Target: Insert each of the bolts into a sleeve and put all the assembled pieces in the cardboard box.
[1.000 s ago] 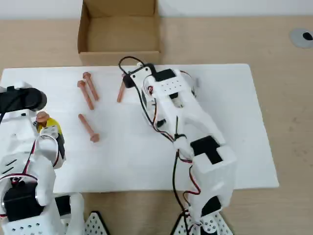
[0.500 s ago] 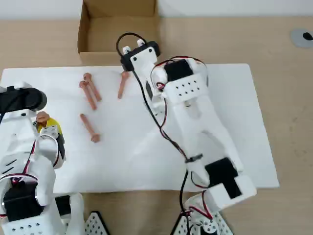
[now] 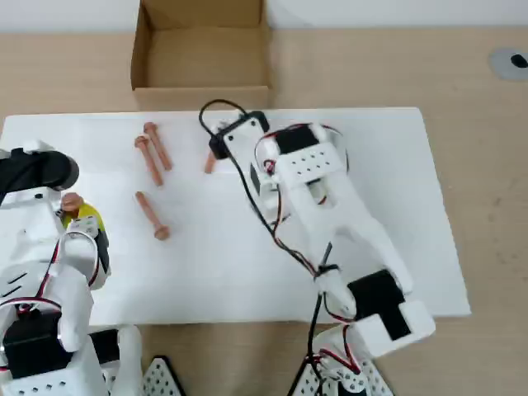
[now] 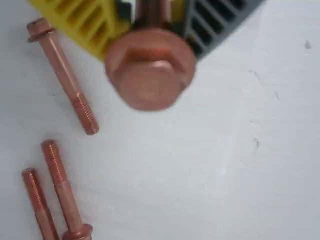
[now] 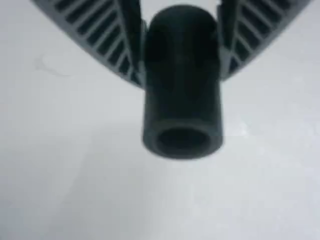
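A copper bolt [image 4: 150, 70] is clamped in the left gripper [image 4: 150, 27]. Its shank is pinched between the yellow finger [image 4: 75, 20] and the dark grey finger [image 4: 225, 20], and its flanged hexagonal head is pushed out past the fingertips. A black sleeve [image 5: 182, 100] is gripped in the right gripper [image 5: 181, 45], squeezed between two dark ribbed fingers [image 5: 90, 30]. Its open bore is turned outward beyond the tips, over the white sheet [image 3: 396, 214]. Whether either held part is touching the sheet cannot be told.

Just beyond the left gripper, on the side toward the right gripper, a single loose bolt [image 3: 151, 216] is laid flat on the sheet, with its head turned back toward the arms' bases. Farther out from the left gripper, a pair of loose bolts [image 3: 148, 162] is laid side by side, nearly touching, with the heads pointed away from the gripper. A fourth bolt [image 3: 209, 162] is seen right beside the right gripper, and part of it is covered by that arm's wrist.

Beyond both grippers, off the far edge of the sheet, the cardboard box [image 3: 142, 58] is set on the wooden table [image 3: 462, 74] with its open top facing up. It is placed nearer to the right gripper than to the left. A grey disc [image 3: 510, 62] is seen on the table well apart from the right gripper, on the side away from the left one.
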Robot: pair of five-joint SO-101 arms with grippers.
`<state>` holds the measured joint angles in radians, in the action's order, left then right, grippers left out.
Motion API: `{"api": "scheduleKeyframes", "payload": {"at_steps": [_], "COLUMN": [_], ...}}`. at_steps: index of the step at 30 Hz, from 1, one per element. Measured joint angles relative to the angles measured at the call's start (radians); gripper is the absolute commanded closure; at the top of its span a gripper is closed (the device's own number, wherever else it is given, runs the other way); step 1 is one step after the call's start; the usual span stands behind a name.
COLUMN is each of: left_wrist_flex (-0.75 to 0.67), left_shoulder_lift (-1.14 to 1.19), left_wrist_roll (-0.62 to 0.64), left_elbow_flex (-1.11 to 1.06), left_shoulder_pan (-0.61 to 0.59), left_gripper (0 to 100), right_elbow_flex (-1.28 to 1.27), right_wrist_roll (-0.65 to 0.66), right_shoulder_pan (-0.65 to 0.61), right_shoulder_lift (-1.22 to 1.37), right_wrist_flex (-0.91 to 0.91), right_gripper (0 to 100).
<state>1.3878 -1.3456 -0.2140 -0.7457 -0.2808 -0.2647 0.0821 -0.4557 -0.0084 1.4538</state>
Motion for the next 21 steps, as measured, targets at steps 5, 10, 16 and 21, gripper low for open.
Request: {"api": "scheduleKeyframes", "payload": {"at_steps": [5,10,16,21], "left_wrist_flex": [0.0,-0.014,-0.147,-0.301], "left_shoulder_lift": [0.0,0.0,0.0,0.002], "left_wrist_roll": [0.038,0.089,0.193,0.278], "left_elbow_flex": [0.002,0.003,0.003,0.003], "left_shoulder_pan": [0.0,0.0,0.021,0.117], "left_gripper": [99,99,99,99], "right_elbow_flex": [-0.009,-0.018,-0.17,-0.397], "right_wrist_roll": [0.044,0.109,0.184,0.247], "right_shoulder_pan": [-0.087,-0.138,-0.141,-0.141], "right_shoulder_lift": [-0.232,-0.537,-0.79,-0.954], "right_wrist_flex": [-0.006,-0.006,-0.006,-0.089], "right_gripper": [98.8,98.8,98.8,98.8]}}
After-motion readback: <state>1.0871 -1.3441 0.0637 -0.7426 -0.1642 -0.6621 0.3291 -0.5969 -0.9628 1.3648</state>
